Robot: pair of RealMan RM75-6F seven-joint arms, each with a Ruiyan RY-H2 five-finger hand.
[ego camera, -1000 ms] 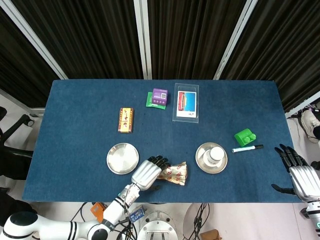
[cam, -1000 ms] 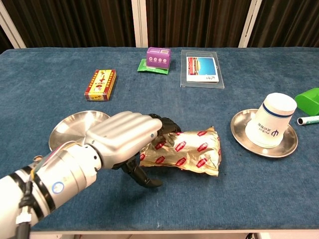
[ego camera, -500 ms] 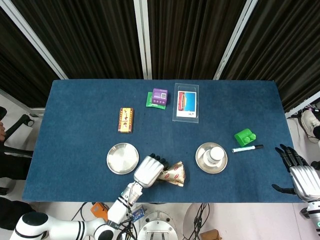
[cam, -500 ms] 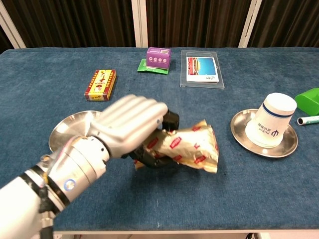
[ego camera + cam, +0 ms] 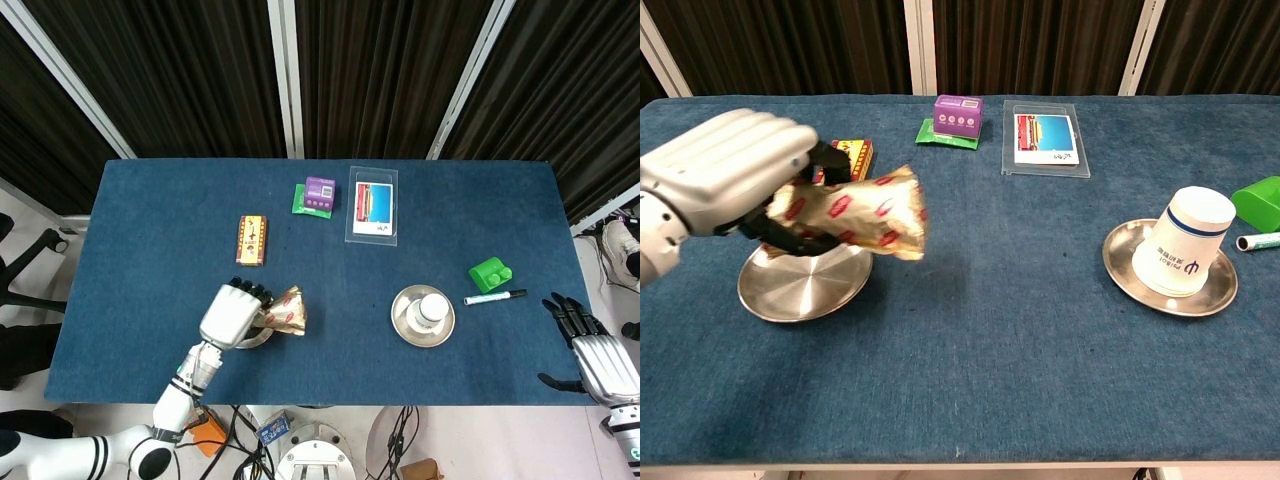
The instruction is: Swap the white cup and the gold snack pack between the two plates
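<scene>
My left hand point(image 5: 231, 311) point(image 5: 725, 168) grips the gold snack pack point(image 5: 285, 312) point(image 5: 858, 209) and holds it in the air over the left plate point(image 5: 800, 288) point(image 5: 250, 338). The pack sticks out to the right past the plate's rim. On the right plate point(image 5: 407, 322) point(image 5: 1173, 296) stands the white cup point(image 5: 432, 308) point(image 5: 1185, 252), upside down, with a blue band. My right hand point(image 5: 594, 356) hovers off the table's front right corner, fingers spread, holding nothing; the chest view does not show it.
A red and yellow box point(image 5: 252, 240) point(image 5: 855, 155) lies behind the left plate. Further back are a purple box on a green pad point(image 5: 318, 192) point(image 5: 957, 114) and a clear card case point(image 5: 374, 205) point(image 5: 1045, 138). A green object point(image 5: 490, 273) and a marker point(image 5: 495, 296) lie right of the cup.
My left hand has lifted the snack pack off the table and carried it left, from between the plates to above the left plate. The right hand has barely shifted.
</scene>
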